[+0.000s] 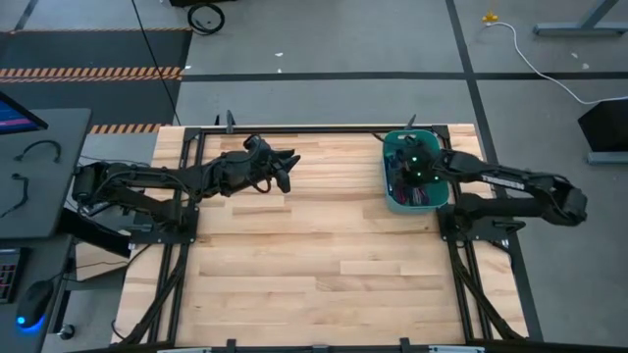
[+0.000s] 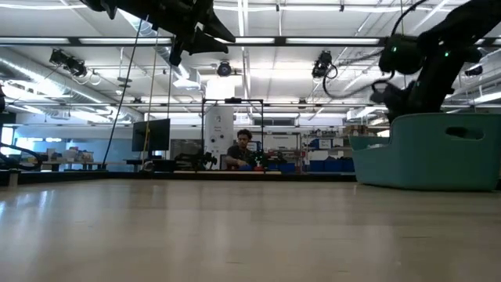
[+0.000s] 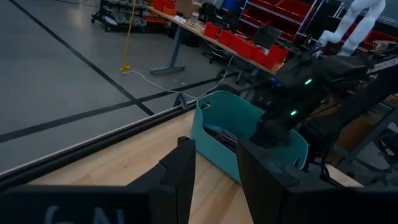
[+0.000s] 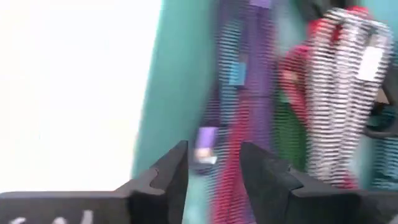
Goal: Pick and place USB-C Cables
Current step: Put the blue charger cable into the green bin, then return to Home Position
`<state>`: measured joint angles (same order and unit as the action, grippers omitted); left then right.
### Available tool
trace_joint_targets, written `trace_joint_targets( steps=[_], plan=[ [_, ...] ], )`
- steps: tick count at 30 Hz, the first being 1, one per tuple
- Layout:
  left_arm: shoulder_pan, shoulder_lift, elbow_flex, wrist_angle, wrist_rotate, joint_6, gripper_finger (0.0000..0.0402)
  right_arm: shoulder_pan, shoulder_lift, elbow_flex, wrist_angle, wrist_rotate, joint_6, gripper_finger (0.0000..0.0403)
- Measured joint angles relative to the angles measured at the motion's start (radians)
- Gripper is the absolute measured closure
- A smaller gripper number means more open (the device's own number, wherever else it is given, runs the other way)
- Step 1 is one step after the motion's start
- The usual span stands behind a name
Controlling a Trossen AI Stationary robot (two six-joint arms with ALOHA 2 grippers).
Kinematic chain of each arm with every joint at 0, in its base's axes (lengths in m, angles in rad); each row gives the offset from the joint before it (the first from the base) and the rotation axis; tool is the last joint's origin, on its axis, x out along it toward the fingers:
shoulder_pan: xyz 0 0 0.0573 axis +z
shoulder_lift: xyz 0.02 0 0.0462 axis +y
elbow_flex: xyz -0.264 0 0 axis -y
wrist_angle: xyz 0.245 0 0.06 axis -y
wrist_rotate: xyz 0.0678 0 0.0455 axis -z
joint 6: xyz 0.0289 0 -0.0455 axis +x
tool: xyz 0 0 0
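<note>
- My right claw (image 4: 213, 163) is nearest the work: fingers spread a little, nothing pinched, hanging over the bin (image 1: 392, 201) with cables right below the tips, so I judge I'm lining up a pick.
- Cables (image 4: 261, 93) all lie inside the bin, piled together — purple, magenta, green, one grey braided; none on the table (image 1: 314, 255) outside it.
- Bin sits at the table's far right corner, within reach of my right arm.
- My left claw (image 3: 214, 168) waits well left of the bin, raised off the table, fingers slightly apart, empty, pointing toward the bin to stay clear.
</note>
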<state>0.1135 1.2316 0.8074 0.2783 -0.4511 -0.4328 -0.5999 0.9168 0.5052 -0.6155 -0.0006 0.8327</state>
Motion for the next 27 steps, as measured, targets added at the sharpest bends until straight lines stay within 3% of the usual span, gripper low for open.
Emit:
trace_joint_targets(
  steps=[7,19,27],
  plan=[
    [0.011,0.0,0.0,-0.021,0.0,0.019,0.0278,0.106,-0.197,0.064,0.045,-0.115,-0.037,0.0254],
    [0.025,0.0,0.0,-0.023,0.0,0.051,0.0278,0.484,-0.456,0.067,0.329,-0.143,-0.056,0.0255],
    [0.025,0.0,0.0,-0.023,0.0,0.051,0.0278,0.641,-0.618,0.05,0.244,-0.138,-0.178,0.0255]
  ],
)
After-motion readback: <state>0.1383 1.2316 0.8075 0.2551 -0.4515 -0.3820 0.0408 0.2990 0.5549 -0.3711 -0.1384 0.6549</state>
